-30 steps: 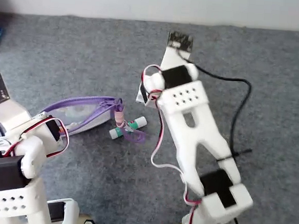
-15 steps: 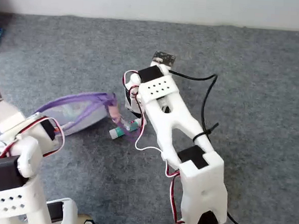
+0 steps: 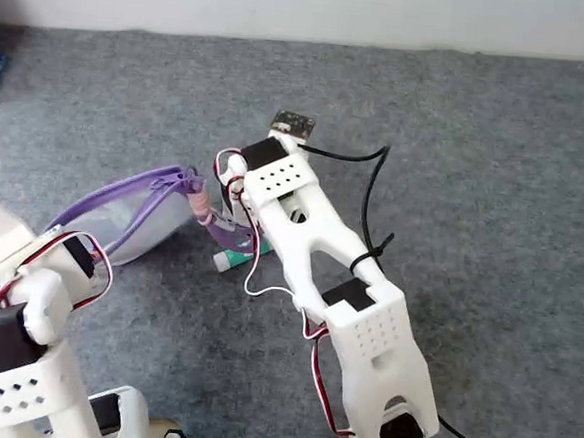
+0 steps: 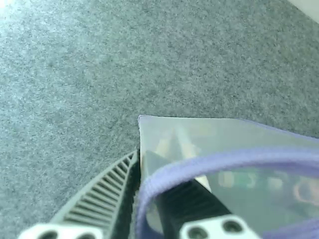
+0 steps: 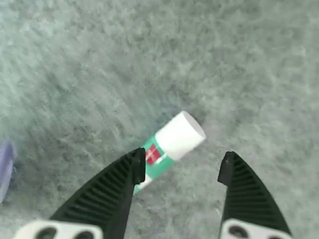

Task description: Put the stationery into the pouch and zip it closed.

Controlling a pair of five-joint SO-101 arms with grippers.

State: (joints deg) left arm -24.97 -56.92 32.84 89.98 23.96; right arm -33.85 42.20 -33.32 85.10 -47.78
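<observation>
Near the worktop's [image 3: 496, 173] centre, glue stick [image 5: 172, 142], probably light, stiff and slippery, beneath wide-open, empty right hand [image 5: 183, 157], best gripped across its barrel; left hand [image 4: 149, 184] pinching limp pouch [image 4: 224, 149] corner.

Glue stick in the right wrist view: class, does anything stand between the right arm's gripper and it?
Nothing visible does. The right gripper hangs open over the glue stick, which lies uncovered on the grey carpet.
</observation>
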